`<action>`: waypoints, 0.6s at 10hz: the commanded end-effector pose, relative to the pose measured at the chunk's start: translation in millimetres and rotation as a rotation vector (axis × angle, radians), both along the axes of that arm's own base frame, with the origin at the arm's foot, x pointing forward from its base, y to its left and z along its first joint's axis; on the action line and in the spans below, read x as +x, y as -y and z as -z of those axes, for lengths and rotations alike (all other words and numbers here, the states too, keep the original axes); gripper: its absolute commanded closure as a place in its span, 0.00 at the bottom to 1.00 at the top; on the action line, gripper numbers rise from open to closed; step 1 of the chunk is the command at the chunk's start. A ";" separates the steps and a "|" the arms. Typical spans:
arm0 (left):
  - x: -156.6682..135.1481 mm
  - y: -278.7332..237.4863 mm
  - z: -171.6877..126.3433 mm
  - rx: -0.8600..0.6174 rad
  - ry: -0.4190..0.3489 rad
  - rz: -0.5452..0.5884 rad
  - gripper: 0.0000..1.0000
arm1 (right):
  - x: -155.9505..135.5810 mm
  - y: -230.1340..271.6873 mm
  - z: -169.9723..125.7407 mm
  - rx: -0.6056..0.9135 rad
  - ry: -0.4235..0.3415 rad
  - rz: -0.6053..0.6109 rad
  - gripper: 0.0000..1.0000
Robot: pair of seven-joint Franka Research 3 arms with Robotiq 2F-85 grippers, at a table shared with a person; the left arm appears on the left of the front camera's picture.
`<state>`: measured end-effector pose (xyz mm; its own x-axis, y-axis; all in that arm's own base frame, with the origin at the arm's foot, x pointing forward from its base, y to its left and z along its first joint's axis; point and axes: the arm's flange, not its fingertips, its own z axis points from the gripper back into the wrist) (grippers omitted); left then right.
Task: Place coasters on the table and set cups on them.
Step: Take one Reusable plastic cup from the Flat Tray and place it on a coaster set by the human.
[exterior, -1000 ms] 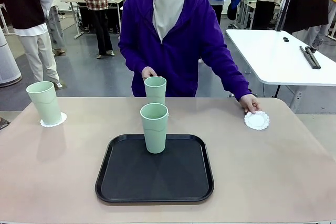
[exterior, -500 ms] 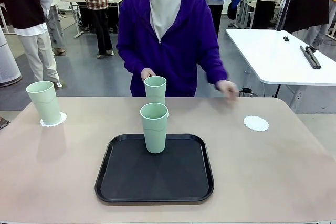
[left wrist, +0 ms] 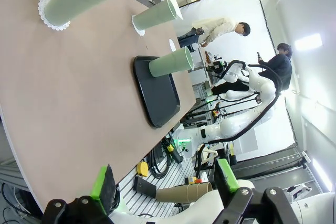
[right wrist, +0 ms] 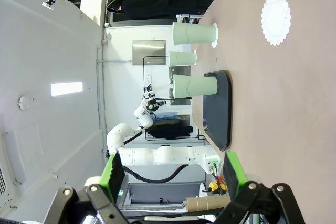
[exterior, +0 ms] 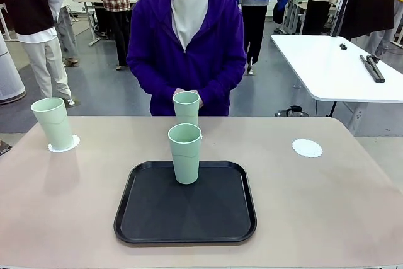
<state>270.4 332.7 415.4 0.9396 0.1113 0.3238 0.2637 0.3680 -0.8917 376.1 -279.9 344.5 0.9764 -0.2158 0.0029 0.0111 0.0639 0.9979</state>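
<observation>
Three mint-green cups stand in the front view. One cup (exterior: 51, 124) rests on a coaster (exterior: 64, 144) at the table's (exterior: 327, 206) far left. A second cup (exterior: 186, 106) stands at the far middle edge, with the person's hands (exterior: 189, 96) just behind it; the left wrist view shows a coaster (left wrist: 137, 25) under it. The third cup (exterior: 185, 154) stands on the black tray (exterior: 185, 218). A bare coaster (exterior: 307, 148) lies at the far right. My left gripper (left wrist: 164, 182) and right gripper (right wrist: 174, 174) hang open and hold nothing, off the near edge of the table.
A white table (exterior: 334, 67) with small dark items stands behind on the right. Several people stand farther back in the room. Bare tabletop lies on both sides of the tray.
The person's hand has let go of the right coaster and drawn back to the middle cup. The coaster now lies alone. Cups and tray have not moved.
</observation>
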 end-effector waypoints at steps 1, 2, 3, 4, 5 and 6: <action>-1.8 -0.6 -0.5 -0.006 0.001 -0.001 0.00 | -0.2 0.1 -1.0 0.003 0.001 -0.002 0.00; -1.8 -0.6 -0.5 -0.006 0.001 -0.001 0.00 | -0.2 0.1 -1.0 0.003 0.001 -0.002 0.00; -1.8 -0.6 -0.5 -0.006 0.001 -0.001 0.00 | -0.2 0.1 -1.0 0.003 0.001 -0.002 0.00; -1.8 -0.6 -0.5 -0.006 0.001 -0.001 0.00 | -0.2 0.1 -1.0 0.003 0.001 -0.002 0.00; -1.8 -0.6 -0.5 -0.006 0.001 -0.001 0.00 | -0.2 0.1 -1.0 0.003 0.001 -0.002 0.00; -1.8 -0.6 -0.5 -0.006 0.001 -0.001 0.00 | -0.2 0.1 -1.0 0.003 0.001 -0.002 0.00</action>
